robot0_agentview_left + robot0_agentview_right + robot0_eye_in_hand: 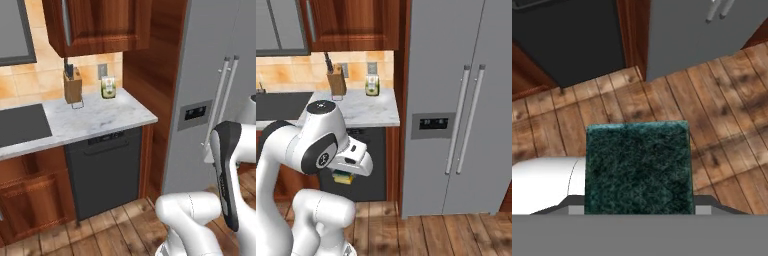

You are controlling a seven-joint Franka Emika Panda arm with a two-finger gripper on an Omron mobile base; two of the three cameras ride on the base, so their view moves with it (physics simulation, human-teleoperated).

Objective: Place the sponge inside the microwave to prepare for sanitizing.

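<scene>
We see our claw clamped on the sponge (dark green scrub side facing the hand camera), held low over the wooden floor in front of the black dishwasher, left of the grey fridge, below the marble table.

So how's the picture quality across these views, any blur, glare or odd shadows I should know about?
Left base view: soft and slightly blurred, even light, faint shadows under the knife block and packet. Right base view: fridge flat grey with no glare, and the sponge sits in shade under the gripper. Hand view: the sponge's green face looks grainy and very close, over sharper wooden floor.
</scene>
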